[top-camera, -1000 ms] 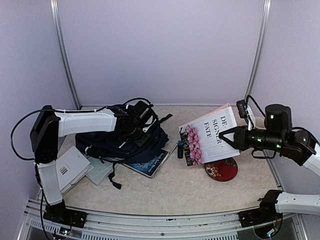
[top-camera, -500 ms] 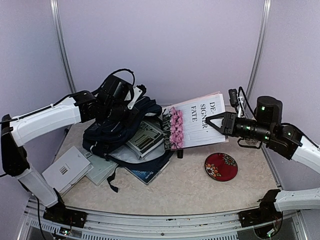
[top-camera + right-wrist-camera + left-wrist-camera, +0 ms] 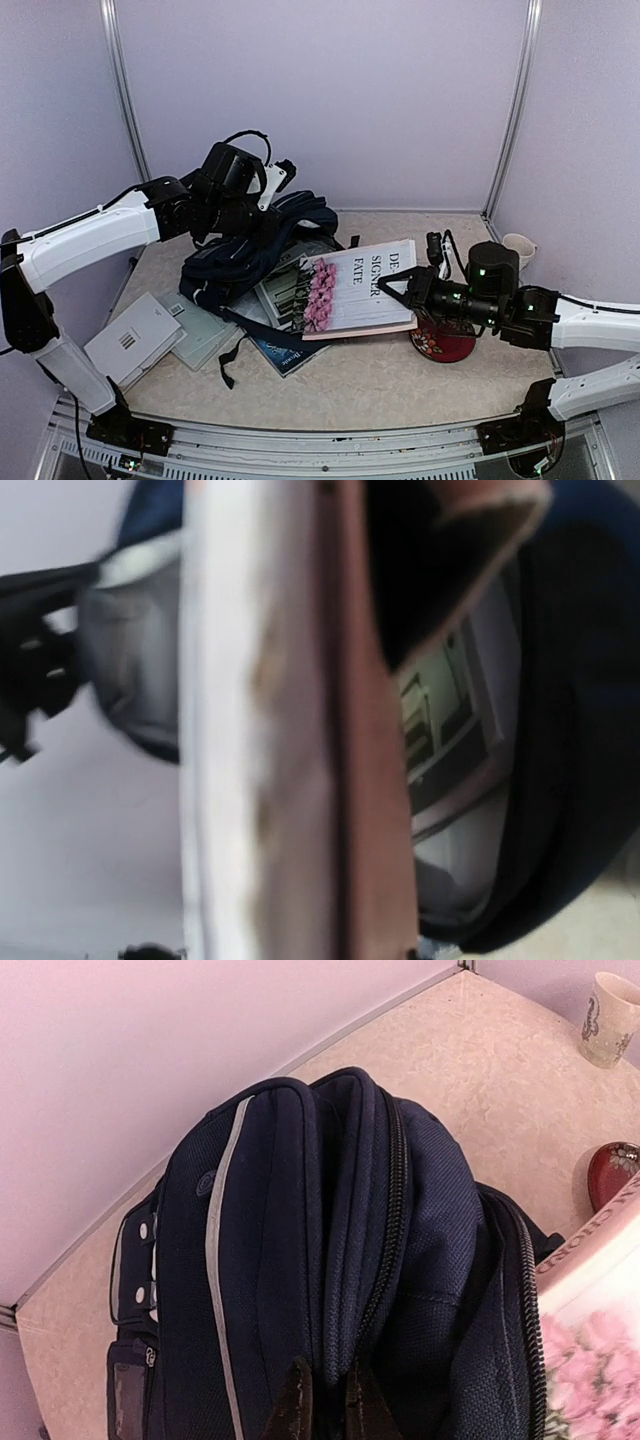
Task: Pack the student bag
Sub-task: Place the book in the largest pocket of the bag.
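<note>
The dark navy student bag (image 3: 255,255) lies at the back left, its mouth held open toward the right. My left gripper (image 3: 262,205) is shut on a fold of the bag's top edge (image 3: 335,1360) and lifts it. My right gripper (image 3: 397,291) is shut on a white book (image 3: 365,285) with pink flowers and black lettering, held nearly flat with its flowered end at the bag's opening. The book's edge fills the right wrist view (image 3: 270,730). Another book (image 3: 285,285) shows inside the bag.
A red round dish (image 3: 445,340) lies under my right arm. A blue book (image 3: 283,352) sticks out from under the bag. Grey and white flat booklets (image 3: 135,338) lie at the front left. A white cup (image 3: 519,246) stands at the back right corner.
My right arm has lowered and carried the book left toward the bag's mouth, tilting it flatter. My left gripper has lifted the bag's top, opening it wider.
</note>
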### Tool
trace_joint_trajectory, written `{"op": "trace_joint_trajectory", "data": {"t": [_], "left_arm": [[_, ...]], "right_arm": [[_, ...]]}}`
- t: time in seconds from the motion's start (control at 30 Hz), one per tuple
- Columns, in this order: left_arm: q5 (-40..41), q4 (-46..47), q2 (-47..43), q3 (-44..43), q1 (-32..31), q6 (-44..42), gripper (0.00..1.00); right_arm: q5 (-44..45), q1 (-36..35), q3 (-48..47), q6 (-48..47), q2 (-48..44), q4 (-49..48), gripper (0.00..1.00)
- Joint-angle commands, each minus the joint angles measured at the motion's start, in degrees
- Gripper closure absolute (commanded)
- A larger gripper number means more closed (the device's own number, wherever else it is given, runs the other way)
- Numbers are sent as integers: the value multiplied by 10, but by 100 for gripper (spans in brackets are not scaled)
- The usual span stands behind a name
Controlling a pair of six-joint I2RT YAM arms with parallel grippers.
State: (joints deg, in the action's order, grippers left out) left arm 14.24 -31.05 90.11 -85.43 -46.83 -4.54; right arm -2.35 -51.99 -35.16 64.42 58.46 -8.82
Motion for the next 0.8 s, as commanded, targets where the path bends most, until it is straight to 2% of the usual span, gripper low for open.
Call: {"op": "trace_joint_trajectory", "data": {"t": [0.0, 0.13, 0.27, 0.4, 0.5, 0.53, 0.63, 0.77], "left_arm": [[-21, 109, -7, -54, 2, 9, 100], [-50, 111, -11, -57, -1, 7, 100], [-66, 135, -21, -42, 1, 8, 100], [-87, 135, -5, -60, 10, 1, 100], [-105, 138, 4, -70, 17, 3, 100], [-109, 141, 6, -70, 20, 3, 100], [-112, 145, 9, -64, 33, 4, 100], [-106, 154, 6, -43, 49, 8, 100]], "right_arm": [[55, -7, -4, 82, 77, -124, 93], [160, -7, -75, 76, 168, -167, 94], [250, -7, -228, 7, 300, -175, 90], [289, -17, -330, 24, 435, -207, 83], [267, -23, -404, 28, 512, -155, 77], [252, -27, -444, 12, 542, -133, 71], [238, -46, -493, -74, 565, -56, 39], [227, -53, -443, -133, 519, -28, 2]]}}
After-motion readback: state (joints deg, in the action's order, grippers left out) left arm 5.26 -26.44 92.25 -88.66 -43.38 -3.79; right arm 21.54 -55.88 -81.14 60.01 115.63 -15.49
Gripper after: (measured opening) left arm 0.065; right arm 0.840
